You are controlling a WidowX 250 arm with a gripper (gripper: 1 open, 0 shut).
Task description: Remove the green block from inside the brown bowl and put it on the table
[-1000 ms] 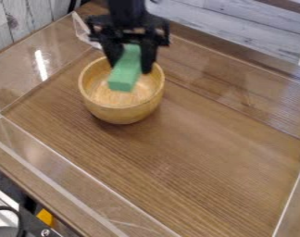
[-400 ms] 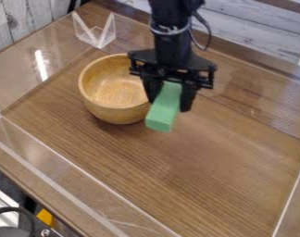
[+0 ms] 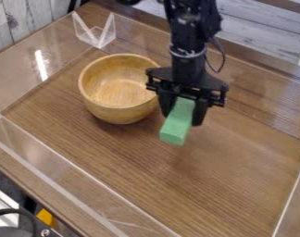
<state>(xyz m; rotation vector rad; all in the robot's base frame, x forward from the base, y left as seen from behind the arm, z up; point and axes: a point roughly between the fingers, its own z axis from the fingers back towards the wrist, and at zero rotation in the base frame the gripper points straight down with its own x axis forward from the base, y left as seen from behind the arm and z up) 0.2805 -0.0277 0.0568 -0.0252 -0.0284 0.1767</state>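
Pincer [image 3: 186,109] of mine is clamped on the block [image 3: 178,126], gripping its upper end while the rest hangs below my fingers, tilted a little, with its lower end close to the table [image 3: 227,185]; from this single overhead view I cannot tell whether that end touches the wood. The block is out of the bowl [image 3: 116,89], which sits empty just beside it, toward the table's far left corner. What worries me is the tilt: if I let go while the block hangs off the surface and slanted, it may tip over and tumble, perhaps knocking against the bowl's wall. Pressing down too far could jam the lower end into the table and twist the block in my grip. The bowl is near enough that a sideways drift might nudge it.
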